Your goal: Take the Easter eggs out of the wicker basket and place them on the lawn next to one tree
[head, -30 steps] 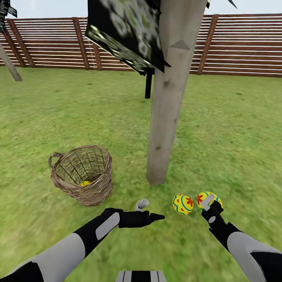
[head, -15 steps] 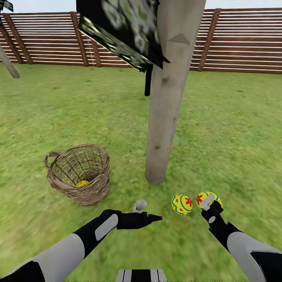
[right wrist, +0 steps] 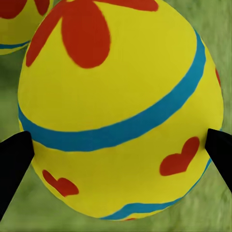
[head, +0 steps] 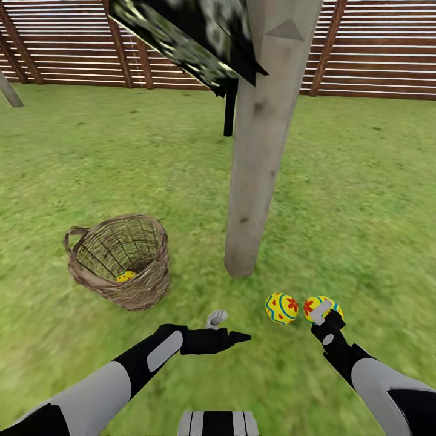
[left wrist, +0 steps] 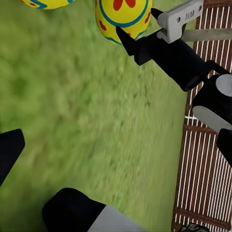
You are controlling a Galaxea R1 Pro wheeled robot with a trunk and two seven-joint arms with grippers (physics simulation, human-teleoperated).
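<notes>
From my head camera, my right claw (head: 322, 315) sits at the lower right of the frame with its tips on either side of one Easter egg (head: 330, 304). A second egg (head: 281, 308) lies on the lawn (head: 363, 200) just left of it, both near the foot of the pale tree (head: 257, 157) at centre. The third egg (head: 125, 277) shows as a yellow patch low inside the wicker basket (head: 136, 290) at left centre. My left claw (head: 225, 327) hangs spread and empty at lower centre.

In my left wrist picture, my right claw's dark finger touches the gripped egg (left wrist: 123, 17) at the top edge, with a sliver of the other egg (left wrist: 48, 3) in the upper left corner.

In my right wrist picture, the egg (right wrist: 121, 106) takes up most of the frame. Its long axis runs roughly top to bottom, though I can't say which end is the narrow one. My black fingertips (right wrist: 14, 159) press it at both side edges, so I judge it clamped.

The risks I see: the two eggs sit very near each other, so letting go carelessly could make this one roll into its neighbour and knock both away from the trunk. I also think the egg deep in the basket will be awkward to reach past the rim.
</notes>
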